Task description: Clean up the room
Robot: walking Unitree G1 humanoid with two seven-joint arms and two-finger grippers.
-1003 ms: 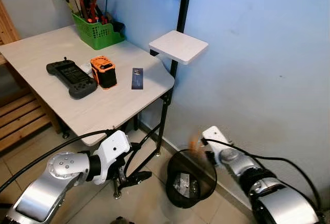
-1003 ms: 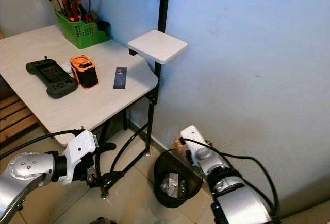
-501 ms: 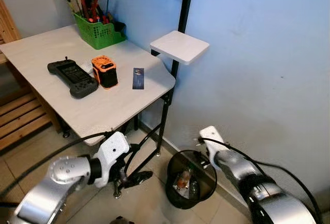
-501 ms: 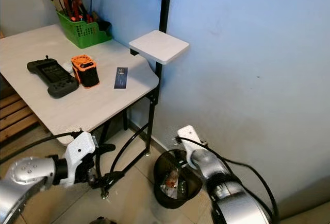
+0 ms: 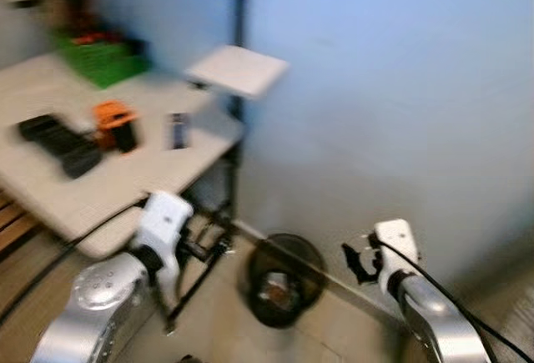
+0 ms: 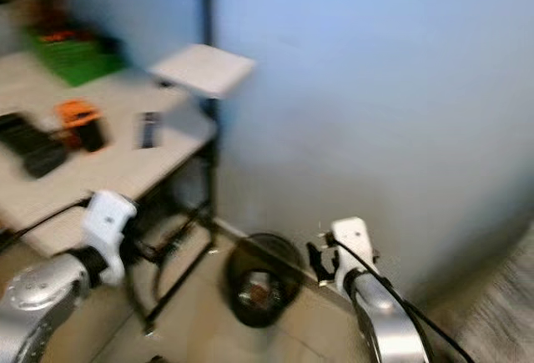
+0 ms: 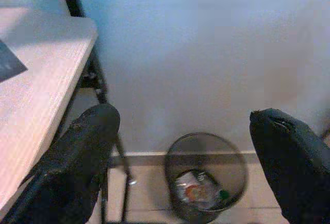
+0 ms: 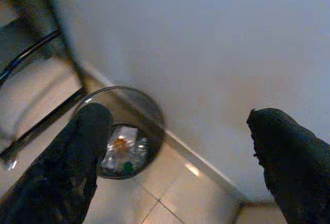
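Already the black mesh wastebasket point(image 7: 205, 177) on the floor by the wall holds crumpled trash. Both the right gripper point(image 8: 180, 157) and left gripper point(image 7: 185, 167) hang near it, fingers spread wide and empty. Left on the desk point(image 5: 50, 192): an orange box point(image 5: 115, 123), a black controller point(image 5: 62, 142), a dark card point(image 5: 177, 128) and, blurred, probably a green basket point(image 5: 100, 58).
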